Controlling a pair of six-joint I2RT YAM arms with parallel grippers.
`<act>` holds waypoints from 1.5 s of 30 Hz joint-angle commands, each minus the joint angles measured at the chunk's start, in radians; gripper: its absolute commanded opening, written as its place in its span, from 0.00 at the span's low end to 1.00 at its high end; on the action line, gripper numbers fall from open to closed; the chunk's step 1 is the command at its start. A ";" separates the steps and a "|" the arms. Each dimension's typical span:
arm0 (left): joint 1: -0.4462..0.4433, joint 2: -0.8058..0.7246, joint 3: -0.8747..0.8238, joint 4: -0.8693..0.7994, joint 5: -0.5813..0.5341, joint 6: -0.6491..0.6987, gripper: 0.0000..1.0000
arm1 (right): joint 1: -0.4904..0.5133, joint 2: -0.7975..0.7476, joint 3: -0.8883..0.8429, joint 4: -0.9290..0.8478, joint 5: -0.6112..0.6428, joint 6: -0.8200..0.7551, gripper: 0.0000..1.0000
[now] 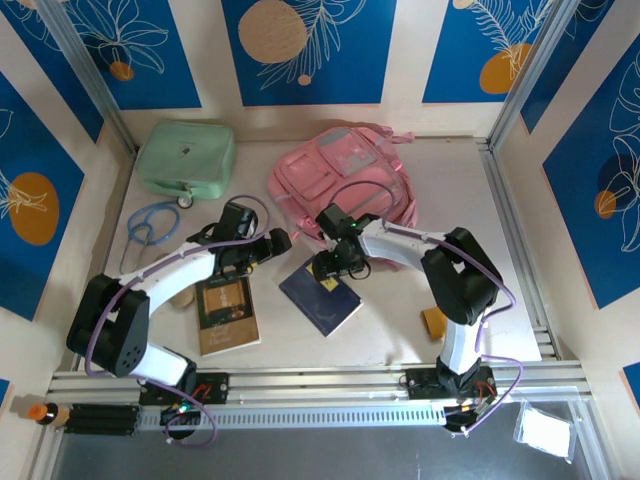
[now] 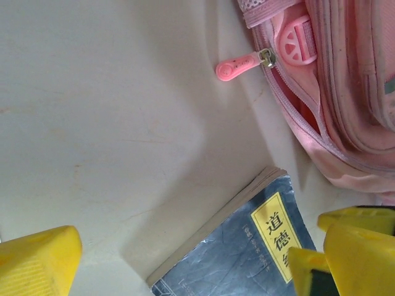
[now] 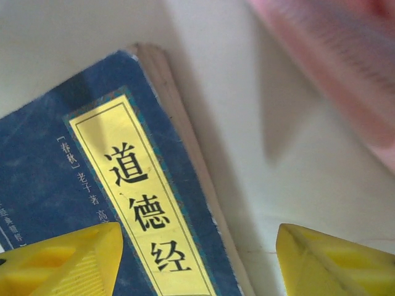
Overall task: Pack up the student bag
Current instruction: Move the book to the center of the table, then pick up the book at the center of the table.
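Note:
The student bag (image 1: 342, 172), pink and soft, lies at the back middle of the table; its edge, with a pink zip pull (image 2: 237, 66), shows in the left wrist view. In front of it lies a dark blue book (image 1: 320, 298) with a yellow title strip (image 3: 139, 203). My right gripper (image 1: 336, 264) hangs open low over the book's far corner, one yellow finger (image 3: 62, 262) above the cover, the other (image 3: 336, 262) over bare table beside the book's page edge. My left gripper (image 1: 276, 243) stands wide open just left of the book (image 2: 247, 259), holding nothing.
A mint-green case (image 1: 187, 158) sits at the back left, with a blue looped cord (image 1: 150, 224) in front of it. A brown book (image 1: 227, 315) lies near the left arm. A small orange block (image 1: 433, 322) rests beside the right arm's base. Walls close in on three sides.

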 commanded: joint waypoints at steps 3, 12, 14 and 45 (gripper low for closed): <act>-0.008 0.010 0.000 0.039 0.016 -0.028 1.00 | 0.041 0.056 0.076 -0.074 0.077 -0.010 0.67; -0.009 0.012 -0.015 0.043 0.013 -0.034 1.00 | 0.062 0.126 0.119 -0.114 0.232 0.097 0.58; -0.009 0.013 -0.020 0.041 0.017 -0.038 1.00 | 0.033 0.118 0.103 -0.107 0.220 0.163 0.55; -0.235 0.142 -0.104 0.178 0.080 -0.272 0.56 | -0.106 -0.042 -0.071 0.001 -0.197 0.338 0.44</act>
